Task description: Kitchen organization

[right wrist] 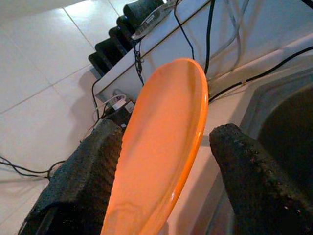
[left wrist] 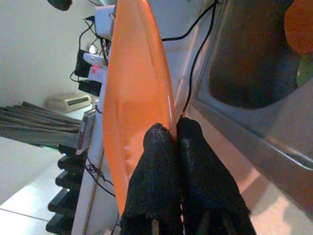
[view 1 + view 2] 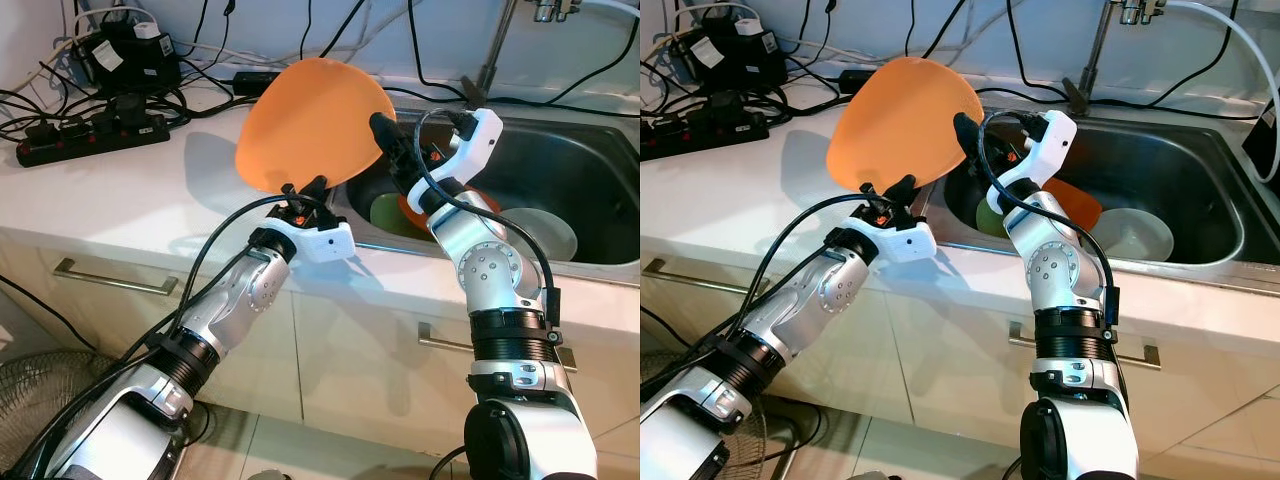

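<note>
Two grippers meet at orange plate [image 3: 310,120] above counter [image 3: 130,200]: left gripper [image 3: 303,190] fingers pinch its near rim; right gripper [image 3: 385,130] fingers spread astride its right edge, by sink [image 3: 590,150].

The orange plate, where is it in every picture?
Left eye view: orange plate upper middle, held up over the counter beside the sink.
Right eye view: upper left of middle.
Left wrist view: edge-on, running up from the left gripper.
Right wrist view: between the right gripper fingers.
Shared landmark: the sink.
</note>
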